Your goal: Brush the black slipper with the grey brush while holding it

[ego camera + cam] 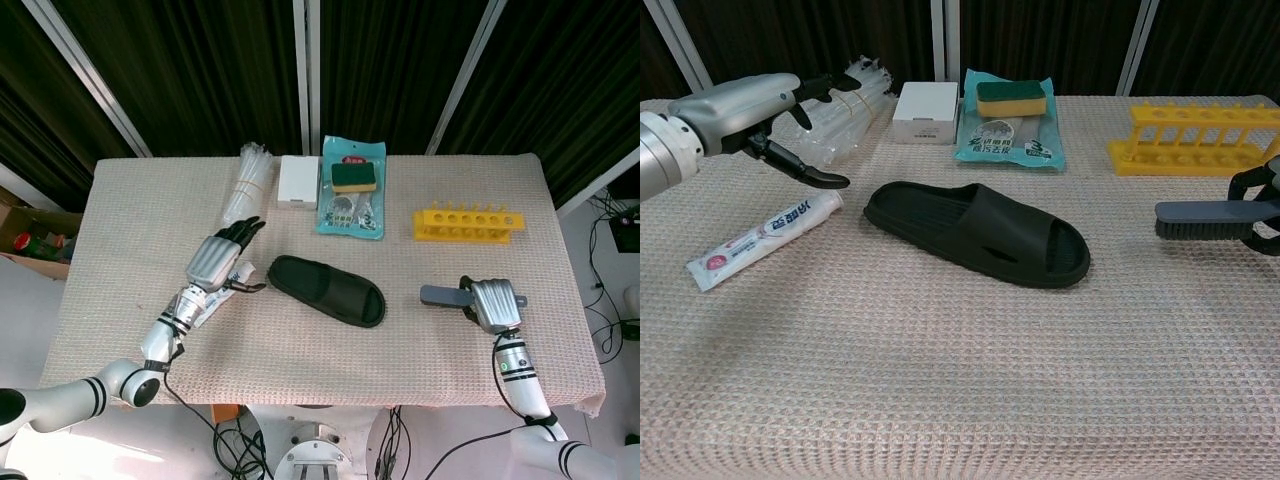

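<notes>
left robot hand point(745, 105) spread, beside black slipper point(978, 232); apart | right robot hand point(495, 303) grips grey brush point(1208, 219)

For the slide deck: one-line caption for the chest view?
Black slipper lies flat mid-table; left hand hovers open beside its heel, right hand holds the grey brush off to the side.

Chest view: right hand point(1262, 197) cut by frame edge; grey brush point(1210, 218) handle hidden in its fingers point(1246, 183); packet print unreadable
</notes>
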`<action>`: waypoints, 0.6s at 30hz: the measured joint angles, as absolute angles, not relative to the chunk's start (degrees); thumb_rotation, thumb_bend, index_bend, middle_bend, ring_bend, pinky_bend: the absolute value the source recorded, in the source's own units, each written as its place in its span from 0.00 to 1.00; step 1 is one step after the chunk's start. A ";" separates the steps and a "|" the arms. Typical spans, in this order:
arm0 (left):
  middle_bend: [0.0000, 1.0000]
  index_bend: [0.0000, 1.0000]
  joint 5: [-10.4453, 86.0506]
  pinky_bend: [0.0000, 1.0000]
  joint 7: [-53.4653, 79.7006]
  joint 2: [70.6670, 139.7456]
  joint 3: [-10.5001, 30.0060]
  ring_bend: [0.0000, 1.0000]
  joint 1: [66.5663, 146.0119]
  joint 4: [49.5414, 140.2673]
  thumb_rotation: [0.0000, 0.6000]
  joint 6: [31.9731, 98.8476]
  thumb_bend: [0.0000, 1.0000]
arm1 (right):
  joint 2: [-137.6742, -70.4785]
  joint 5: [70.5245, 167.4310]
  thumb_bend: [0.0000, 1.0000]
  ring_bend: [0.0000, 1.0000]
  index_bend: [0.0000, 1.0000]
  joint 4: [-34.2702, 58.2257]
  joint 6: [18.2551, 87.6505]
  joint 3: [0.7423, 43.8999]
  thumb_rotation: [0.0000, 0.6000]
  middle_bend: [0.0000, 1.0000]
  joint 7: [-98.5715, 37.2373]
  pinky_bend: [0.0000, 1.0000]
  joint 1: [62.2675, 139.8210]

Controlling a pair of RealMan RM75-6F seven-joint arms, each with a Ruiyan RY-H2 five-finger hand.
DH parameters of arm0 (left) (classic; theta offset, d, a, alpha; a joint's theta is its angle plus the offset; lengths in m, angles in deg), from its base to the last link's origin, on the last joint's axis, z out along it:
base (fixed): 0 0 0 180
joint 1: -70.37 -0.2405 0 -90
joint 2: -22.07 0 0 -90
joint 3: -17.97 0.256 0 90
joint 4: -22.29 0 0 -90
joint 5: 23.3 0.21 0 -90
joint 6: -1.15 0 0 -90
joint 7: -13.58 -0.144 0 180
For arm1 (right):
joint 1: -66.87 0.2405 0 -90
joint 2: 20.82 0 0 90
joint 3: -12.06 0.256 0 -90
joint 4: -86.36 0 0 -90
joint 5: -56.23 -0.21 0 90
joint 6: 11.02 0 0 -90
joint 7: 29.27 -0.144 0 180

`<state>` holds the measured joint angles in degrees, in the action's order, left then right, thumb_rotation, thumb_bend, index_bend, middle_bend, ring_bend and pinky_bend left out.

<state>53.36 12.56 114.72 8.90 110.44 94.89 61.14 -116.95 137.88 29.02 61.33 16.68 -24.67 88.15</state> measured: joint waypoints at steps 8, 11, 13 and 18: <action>0.05 0.01 53.66 0.26 12.65 114.13 9.18 0.09 109.87 95.36 0.63 61.52 0.09 | -115.47 136.88 0.49 0.55 0.74 26.80 59.17 16.70 1.00 0.67 -21.94 0.52 88.20; 0.05 0.02 53.75 0.26 12.71 113.98 9.21 0.09 109.77 95.47 0.62 61.55 0.09 | -114.68 136.34 0.48 0.52 0.68 25.51 58.19 16.66 1.00 0.62 -20.61 0.48 88.19; 0.05 0.02 53.82 0.26 12.64 113.85 9.28 0.09 109.70 95.57 0.62 61.55 0.09 | -113.98 135.99 0.47 0.48 0.62 24.50 57.64 16.58 1.00 0.57 -19.86 0.45 88.10; 0.05 0.02 53.60 0.26 12.44 113.96 9.39 0.09 109.69 95.63 0.62 61.04 0.09 | -111.67 134.16 0.38 0.31 0.31 21.45 55.55 16.48 1.00 0.39 -17.43 0.35 87.79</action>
